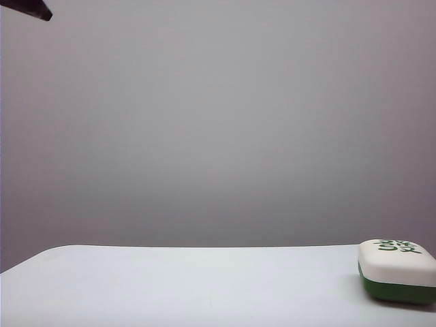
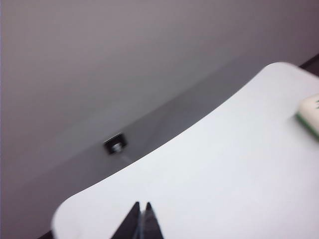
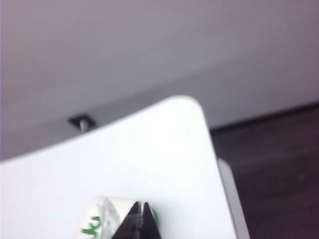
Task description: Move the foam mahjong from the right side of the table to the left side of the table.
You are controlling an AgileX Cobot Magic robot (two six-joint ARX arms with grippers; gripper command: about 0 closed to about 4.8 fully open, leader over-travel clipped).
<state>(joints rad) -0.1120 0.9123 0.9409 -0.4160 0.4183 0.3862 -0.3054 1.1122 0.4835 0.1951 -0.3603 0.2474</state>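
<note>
Seen from the outside camera: foam mahjong sitting at about 4 o'clock on the table, right by the right edge, white on top and dark green underneath, flat on its base. Just the tip of the left gripper showing there, a dark bit at the top left corner. Through the left wrist camera: left gripper hanging over the bare left part of the table, tips pinched together with nothing between them, block well apart near the far corner. Through the right wrist camera: right gripper hanging above the block, tips also pressed together and empty — not touching it, as far as can be told. Probably light and squishy, being foam, and not easy to break; best pinched gently across the two long sides. Green marks printed on top — too blurry and tilted to read.
</note>
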